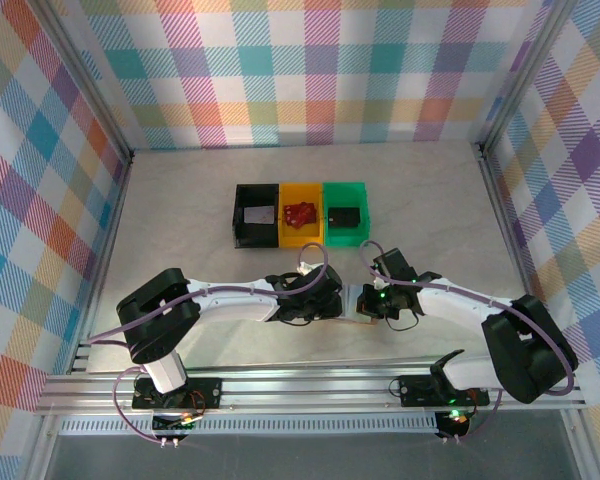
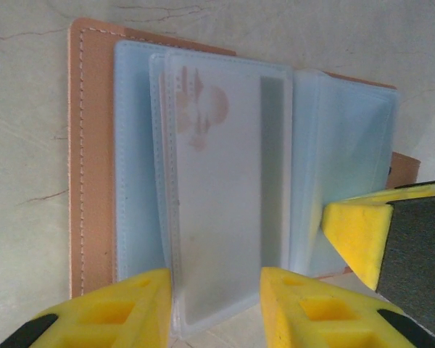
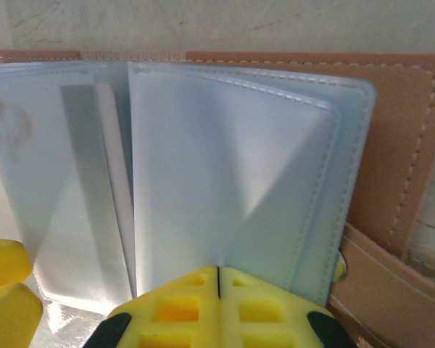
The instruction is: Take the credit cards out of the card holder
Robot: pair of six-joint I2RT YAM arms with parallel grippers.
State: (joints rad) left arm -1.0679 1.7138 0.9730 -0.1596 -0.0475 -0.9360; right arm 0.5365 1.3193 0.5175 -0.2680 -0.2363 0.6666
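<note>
at the near edge of the table (image 1: 180, 200) the two arms reach inward and meet over the card holder (image 2: 90, 145), which lies spread open about mid-table, its tan stitched cover flat on the pale surface.

from the left wrist, the left gripper (image 2: 216, 312) stands spread, its yellow fingers (image 2: 109, 312) on either side of the near end of the foremost clear sleeve (image 2: 217, 217). whether the pads touch the plastic cannot be told. that sleeve is frosted and carries a reddish smudge near its far end. a grey strip of a credit card (image 2: 273, 167) shows inside the sleeves just to its right.

the right gripper (image 3: 217, 290) is pressed together, with a thin seam between its yellow fingertips. its tip sits at the near edge of a pale blue sleeve page (image 3: 232, 174) on its side of the holder. in the left wrist view it comes in from the right and touches those pages. the pages fan up from the spine, and the tan cover shows beyond and beside them.

farther back, well apart from the holder, three small bins sit touching in a row: black bin (image 1: 238, 215), yellow bin (image 1: 301, 190), green bin (image 1: 345, 188). the black one holds a flat grey piece (image 1: 260, 214), the yellow one something red (image 1: 300, 214), and the green one something dark (image 1: 344, 214). plaid walls (image 1: 310, 70) close in the table behind and at both sides.
</note>
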